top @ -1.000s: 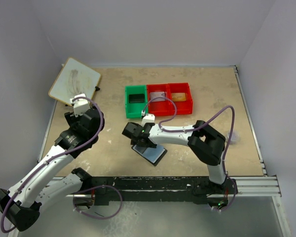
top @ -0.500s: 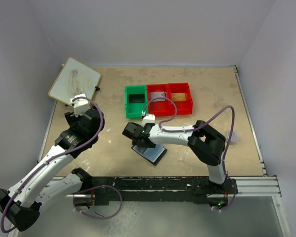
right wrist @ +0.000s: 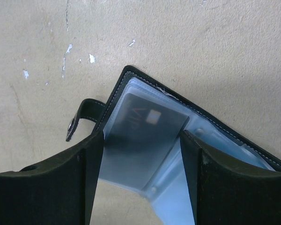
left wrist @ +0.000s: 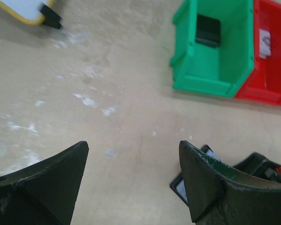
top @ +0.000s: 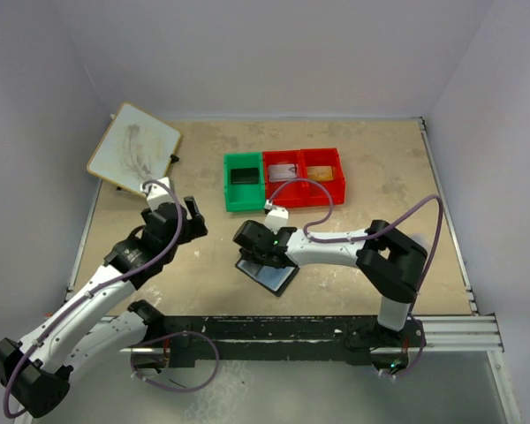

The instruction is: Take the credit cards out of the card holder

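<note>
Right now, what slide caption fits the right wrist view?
Open right end effector straddles a dark credit card seated in the open card holder.

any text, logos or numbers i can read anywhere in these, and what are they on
No text here can be read.
credit card in the card holder: faint pale marks and a small light square, too blurred to read.
white label in the red bin: dark print, too small and blurred to read.
whiteboard: grey smudges only, no legible words.
</note>
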Available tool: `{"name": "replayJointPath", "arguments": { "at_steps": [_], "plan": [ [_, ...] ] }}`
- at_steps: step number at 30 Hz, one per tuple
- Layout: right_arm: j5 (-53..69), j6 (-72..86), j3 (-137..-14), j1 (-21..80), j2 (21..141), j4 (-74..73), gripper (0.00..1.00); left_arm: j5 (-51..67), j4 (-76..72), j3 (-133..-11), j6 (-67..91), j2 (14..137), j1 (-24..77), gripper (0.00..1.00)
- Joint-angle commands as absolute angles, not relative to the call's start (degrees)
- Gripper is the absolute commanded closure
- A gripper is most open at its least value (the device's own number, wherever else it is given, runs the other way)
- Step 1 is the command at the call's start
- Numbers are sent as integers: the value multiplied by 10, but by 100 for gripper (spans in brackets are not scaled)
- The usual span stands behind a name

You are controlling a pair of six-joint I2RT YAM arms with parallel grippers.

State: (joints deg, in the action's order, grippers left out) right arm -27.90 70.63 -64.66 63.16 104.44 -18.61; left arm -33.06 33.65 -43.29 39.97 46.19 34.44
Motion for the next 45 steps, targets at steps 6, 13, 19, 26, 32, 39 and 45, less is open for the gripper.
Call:
{"name": "replayJointPath", "arguments": {
  "at_steps": [6, 13, 19, 26, 32, 39, 45],
  "plan": [
    [-212, 724, -583, 612, 1013, -101, 32, -78, 180, -336, 454, 460, 341, 25],
    [-187, 720, -538, 605, 987, -43, 33, 37, 101, -284, 463, 510, 350, 34],
    [-181, 723, -532, 602, 988, -39, 33, 31, 53, -266, 467, 538, 409, 36],
    [-178, 723, -530, 602, 992, -40, 33, 14, 6, -251, 468, 581, 446, 44],
    [-178, 728, -527, 601, 989, -42, 33, 1, -19, -228, 476, 568, 447, 49],
    [-177, 726, -526, 600, 985, -41, 33, -18, -18, -206, 461, 559, 447, 50],
    [-178, 727, -526, 600, 982, -41, 34, -36, -45, -200, 442, 565, 447, 57]
  ]
}}
